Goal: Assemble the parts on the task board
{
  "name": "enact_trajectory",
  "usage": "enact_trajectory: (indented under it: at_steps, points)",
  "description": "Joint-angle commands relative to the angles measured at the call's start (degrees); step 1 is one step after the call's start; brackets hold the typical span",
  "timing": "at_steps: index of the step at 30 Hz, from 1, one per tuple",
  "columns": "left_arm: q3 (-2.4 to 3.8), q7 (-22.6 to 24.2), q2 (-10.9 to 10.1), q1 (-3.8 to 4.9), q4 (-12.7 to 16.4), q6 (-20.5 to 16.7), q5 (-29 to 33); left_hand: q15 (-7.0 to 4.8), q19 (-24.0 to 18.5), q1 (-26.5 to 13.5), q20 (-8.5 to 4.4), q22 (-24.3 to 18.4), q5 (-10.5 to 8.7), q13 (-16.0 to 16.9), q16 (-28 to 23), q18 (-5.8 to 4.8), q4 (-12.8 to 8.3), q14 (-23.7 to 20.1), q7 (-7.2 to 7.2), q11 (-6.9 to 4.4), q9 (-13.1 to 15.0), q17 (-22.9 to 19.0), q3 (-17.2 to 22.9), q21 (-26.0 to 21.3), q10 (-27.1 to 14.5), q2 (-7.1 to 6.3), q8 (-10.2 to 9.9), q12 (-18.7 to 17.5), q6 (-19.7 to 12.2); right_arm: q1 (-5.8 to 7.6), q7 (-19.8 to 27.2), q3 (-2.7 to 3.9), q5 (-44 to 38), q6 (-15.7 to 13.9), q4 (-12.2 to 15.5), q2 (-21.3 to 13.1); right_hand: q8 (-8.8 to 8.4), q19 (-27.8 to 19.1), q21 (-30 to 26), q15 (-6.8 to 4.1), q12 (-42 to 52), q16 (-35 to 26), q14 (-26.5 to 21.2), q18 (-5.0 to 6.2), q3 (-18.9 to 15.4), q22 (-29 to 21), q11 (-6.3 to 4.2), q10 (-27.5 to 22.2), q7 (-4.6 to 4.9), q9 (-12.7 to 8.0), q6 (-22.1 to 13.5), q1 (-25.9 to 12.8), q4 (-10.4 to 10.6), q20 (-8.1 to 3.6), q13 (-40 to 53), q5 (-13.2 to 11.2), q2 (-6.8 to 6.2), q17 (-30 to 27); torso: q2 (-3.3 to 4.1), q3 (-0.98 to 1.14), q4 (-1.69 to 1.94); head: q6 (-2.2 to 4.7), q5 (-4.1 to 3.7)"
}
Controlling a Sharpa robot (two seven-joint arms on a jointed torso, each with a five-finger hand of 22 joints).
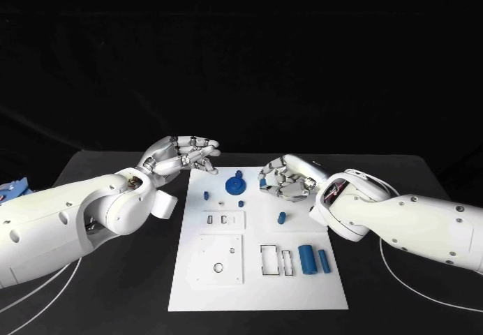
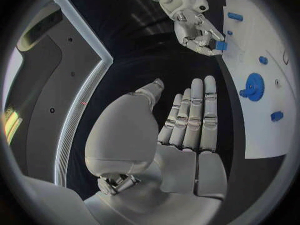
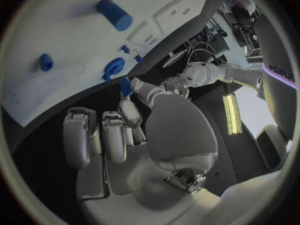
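The white task board point(image 1: 257, 279) lies in the middle of the black table. On it are a blue gear point(image 1: 236, 184), several small blue pegs point(image 1: 282, 218) and two blue cylinders point(image 1: 306, 259) beside a rectangular slot. My right hand point(image 1: 285, 178) hovers over the board's far right part and pinches a small blue part point(image 2: 220, 46) at its fingertips; the same part point(image 3: 126, 86) shows in the right wrist view. My left hand point(image 1: 186, 155) hangs at the board's far left corner. Its fingers point(image 2: 194, 115) are stretched out and hold nothing. The gear point(image 2: 252, 87) lies just beyond them.
Bare black table lies on both sides of the board. A white cable point(image 1: 403, 276) runs over the table under my right arm, and more cables point(image 1: 40, 286) run under my left arm. Something blue point(image 1: 12, 188) lies at the table's far left edge.
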Motion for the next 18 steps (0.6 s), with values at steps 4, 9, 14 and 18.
enact_trajectory:
  at_steps: [4,9,14,18]
  points:
    - [0.02,0.68,0.67,0.03,-1.12,0.42,0.16,-0.04,-0.35,0.17,-0.05,-0.05,0.23,0.07,-0.19,0.61,-0.01,-0.23,2.85,-0.06,0.08,-0.06,0.43,-0.23,-0.39,0.16,-0.16,-0.17,-0.33,-0.75,-6.10,-0.10,-5.01,0.52,1.66,3.18,0.79,2.71,-0.23,-0.38,-0.11,0.10,5.77,-0.88,0.26,6.34,-0.29,0.00,-0.31,0.78,0.53,0.10,-0.05,-0.42,0.13,0.20,0.42,13.95,-0.07,-0.12,0.16,-0.35,1.21]
    - [0.02,0.83,0.78,0.04,-1.77,0.18,0.43,-0.04,-0.35,0.17,-0.05,-0.05,0.23,0.07,-0.19,0.61,-0.01,-0.23,2.85,-0.06,0.08,-0.06,0.43,-0.23,-0.39,0.16,-0.16,-0.17,-0.33,-1.64,-7.40,-0.37,-6.74,1.20,1.65,5.53,0.81,2.71,-0.22,-0.39,-0.06,0.11,5.77,-0.88,0.28,6.35,-0.28,0.07,-0.30,0.79,0.52,0.09,-0.05,-0.43,0.21,0.23,0.43,13.96,0.05,-0.09,0.02,-0.58,1.73]
    - [0.03,0.96,0.67,0.04,-2.31,-0.04,0.74,-0.04,-0.35,0.17,-0.05,-0.05,0.23,0.07,-0.19,0.61,-0.01,-0.23,2.85,-0.06,0.08,-0.06,0.43,-0.23,-0.39,0.16,-0.16,-0.17,-0.33,-2.90,-8.59,-0.70,-8.15,2.28,0.59,7.70,0.83,2.68,-0.30,-0.39,-0.04,0.08,5.75,-0.86,0.28,6.26,-0.28,0.10,-0.29,0.81,0.51,0.08,-0.06,-0.43,0.24,0.26,0.42,13.91,0.09,-0.10,0.18,-0.90,2.21]
    - [0.03,1.03,0.37,0.05,-2.52,-0.67,0.84,-0.03,-0.39,0.11,-0.03,-0.07,0.23,0.09,-0.25,0.61,0.03,-0.25,2.88,-0.06,0.12,-0.10,0.44,-0.24,-0.31,0.18,-0.14,-0.13,-0.27,-3.96,-8.86,-0.81,-8.54,3.17,-0.67,9.03,0.83,2.68,-0.30,-0.39,-0.04,0.08,5.75,-0.86,0.28,6.26,-0.28,0.10,-0.29,0.81,0.51,0.08,-0.06,-0.43,0.24,0.26,0.42,13.91,0.14,-0.08,0.18,-1.07,2.53]
